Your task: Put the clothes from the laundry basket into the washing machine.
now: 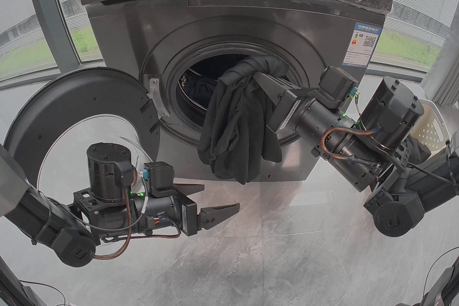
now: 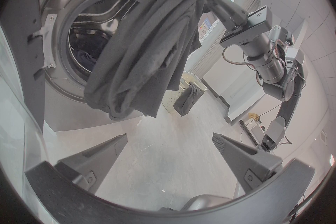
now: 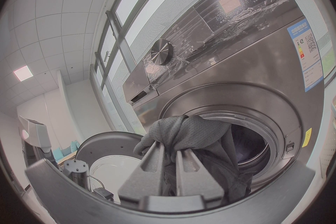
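1. washing machine (image 1: 143,29): dark metallic grey, glossy black control strip.
2. garment (image 1: 234,130): plain charcoal grey.
3. laundry basket (image 1: 432,130): cream, with a grid of small perforations.
4. floor (image 1: 287,249): pale grey marble-look tile, faint veining.
5. energy label (image 1: 366,44): blue border, white field, coloured bars.
6. left end effector (image 1: 221,198) and right end effector (image 3: 170,151): dark grey.
7. clothes in drum (image 1: 198,87): dark blue.
8. wrist cable (image 1: 342,132): copper-brown braid.

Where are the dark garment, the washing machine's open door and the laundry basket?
dark garment (image 1: 239,130), head view, hanging folds.
open door (image 1: 71,94), head view, dark upper rim.
laundry basket (image 1: 432,130), head view, perforated side wall.
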Tool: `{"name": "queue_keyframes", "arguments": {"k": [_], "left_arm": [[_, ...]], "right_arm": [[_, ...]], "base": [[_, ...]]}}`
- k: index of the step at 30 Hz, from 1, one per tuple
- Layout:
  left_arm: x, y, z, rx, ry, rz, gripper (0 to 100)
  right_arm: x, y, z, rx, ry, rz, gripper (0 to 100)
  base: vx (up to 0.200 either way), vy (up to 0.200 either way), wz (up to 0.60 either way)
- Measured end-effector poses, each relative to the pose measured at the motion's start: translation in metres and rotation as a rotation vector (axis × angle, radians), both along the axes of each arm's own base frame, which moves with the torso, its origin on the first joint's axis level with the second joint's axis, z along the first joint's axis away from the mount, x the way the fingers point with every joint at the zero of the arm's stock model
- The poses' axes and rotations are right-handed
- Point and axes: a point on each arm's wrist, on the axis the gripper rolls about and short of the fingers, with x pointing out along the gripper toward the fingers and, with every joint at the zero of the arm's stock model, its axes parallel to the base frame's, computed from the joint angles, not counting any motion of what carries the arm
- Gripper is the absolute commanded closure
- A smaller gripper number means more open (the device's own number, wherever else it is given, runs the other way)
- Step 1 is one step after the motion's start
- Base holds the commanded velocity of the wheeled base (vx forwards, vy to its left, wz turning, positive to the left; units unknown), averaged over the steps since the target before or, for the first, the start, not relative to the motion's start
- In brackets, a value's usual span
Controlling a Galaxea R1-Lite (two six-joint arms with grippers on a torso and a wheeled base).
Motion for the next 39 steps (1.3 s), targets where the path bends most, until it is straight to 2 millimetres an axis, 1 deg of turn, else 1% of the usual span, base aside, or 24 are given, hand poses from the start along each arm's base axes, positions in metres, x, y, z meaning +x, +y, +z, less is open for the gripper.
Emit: {"name": "queue_keyframes", "arguments": {"k": [9,16,22,26,28,33,39], "left_arm": [[0.016,-0.016,-0.016,-0.012,0.022,-0.007,0],[0.035,-0.027,-0.022,-0.077,-0.014,0.01,0],[0.051,-0.037,-0.036,-0.098,-0.034,0.02,0],[0.058,-0.041,-0.044,-0.096,-0.029,0.031,0],[0.063,-0.042,-0.044,-0.102,-0.036,0.05,0],[0.076,-0.047,-0.037,-0.133,-0.09,0.109,0],[0.079,-0.049,-0.032,-0.149,-0.112,0.113,0]], "right_arm": [[-0.001,0.002,0.002,0.007,-0.008,0.004,100],[-0.002,0.002,0.003,0.008,-0.008,0.009,100],[-0.003,0.002,0.003,0.009,-0.009,0.009,100],[-0.003,0.002,0.004,0.011,-0.011,0.009,100],[-0.003,0.002,0.004,0.011,-0.011,0.009,100],[-0.003,0.003,0.005,0.015,-0.016,0.01,100],[-0.003,0.004,0.006,0.016,-0.016,0.012,100]], "base": [[0.0,0.0,0.0],[0.0,0.0,0.0],[0.0,0.0,0.0],[0.0,0.0,0.0],[0.0,0.0,0.0],[0.0,0.0,0.0],[0.0,0.0,0.0]]}}
